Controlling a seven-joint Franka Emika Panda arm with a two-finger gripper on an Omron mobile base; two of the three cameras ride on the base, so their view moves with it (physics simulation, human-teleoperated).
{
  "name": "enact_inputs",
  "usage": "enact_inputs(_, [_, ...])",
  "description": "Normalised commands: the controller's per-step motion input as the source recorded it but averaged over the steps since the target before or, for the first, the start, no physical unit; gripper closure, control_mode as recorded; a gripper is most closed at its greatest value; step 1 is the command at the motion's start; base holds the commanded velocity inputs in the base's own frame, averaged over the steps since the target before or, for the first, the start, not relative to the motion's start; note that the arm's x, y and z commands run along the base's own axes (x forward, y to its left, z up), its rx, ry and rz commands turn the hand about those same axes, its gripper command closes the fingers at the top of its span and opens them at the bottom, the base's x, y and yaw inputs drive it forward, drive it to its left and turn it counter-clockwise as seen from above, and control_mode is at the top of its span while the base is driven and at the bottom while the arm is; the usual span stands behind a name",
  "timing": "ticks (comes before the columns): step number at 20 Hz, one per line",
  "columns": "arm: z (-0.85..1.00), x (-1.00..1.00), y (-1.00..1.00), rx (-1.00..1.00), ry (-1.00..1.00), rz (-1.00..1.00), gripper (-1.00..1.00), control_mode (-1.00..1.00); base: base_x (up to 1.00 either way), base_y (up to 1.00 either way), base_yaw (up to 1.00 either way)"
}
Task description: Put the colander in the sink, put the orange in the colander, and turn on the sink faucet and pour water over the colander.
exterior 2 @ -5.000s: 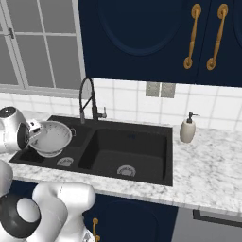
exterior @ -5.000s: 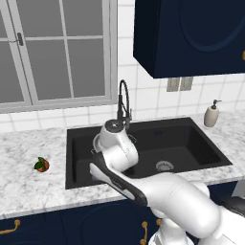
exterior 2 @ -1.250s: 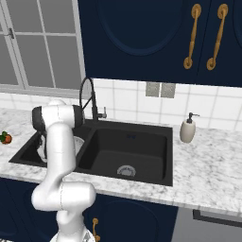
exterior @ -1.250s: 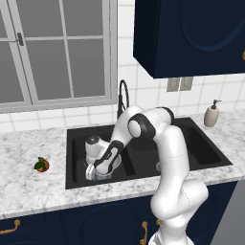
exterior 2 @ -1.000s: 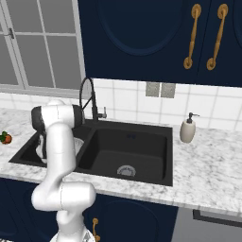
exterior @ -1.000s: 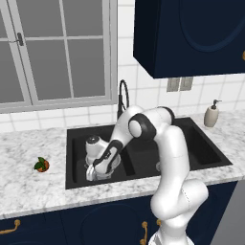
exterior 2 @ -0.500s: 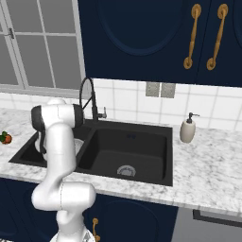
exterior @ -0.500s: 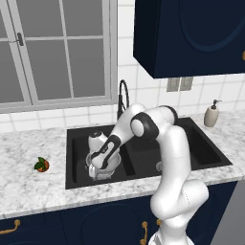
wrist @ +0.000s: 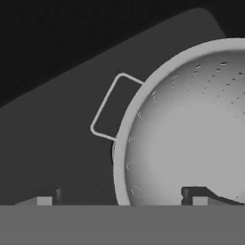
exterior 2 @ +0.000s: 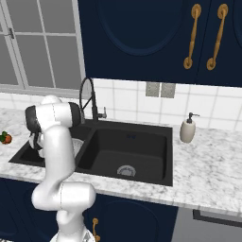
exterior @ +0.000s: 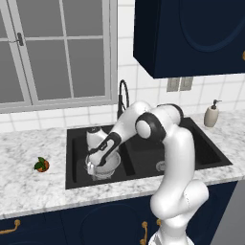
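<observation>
Inside sink (exterior: pixel 76 139) — colander (exterior: pixel 106 163) now released, gripper (exterior: pixel 91 167) spread.

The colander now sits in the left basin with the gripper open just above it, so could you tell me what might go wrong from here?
1. The open gripper straddles the colander rim, one fingertip inside the bowl; lifting off at an angle could catch the rim and tip or drag it.
2. The orange lies on the counter left of the sink; being round, it may roll if nudged in the grasp.
3. The sink faucet stands behind the basins' divider; its spout may need swinging to pour into the colander.
</observation>
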Motion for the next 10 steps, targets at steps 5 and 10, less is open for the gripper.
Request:
enact_inputs(5, [0.76, -0.35, 0.12, 0.0, 0.0, 0.0, -1.0, -1.0, 0.0, 0.0, 0.0])
enact_inputs(10, [0.77, -0.46, 0.18, 0.01, -0.08, -0.08, -1.0, -1.0, 0.0, 0.0, 0.0])
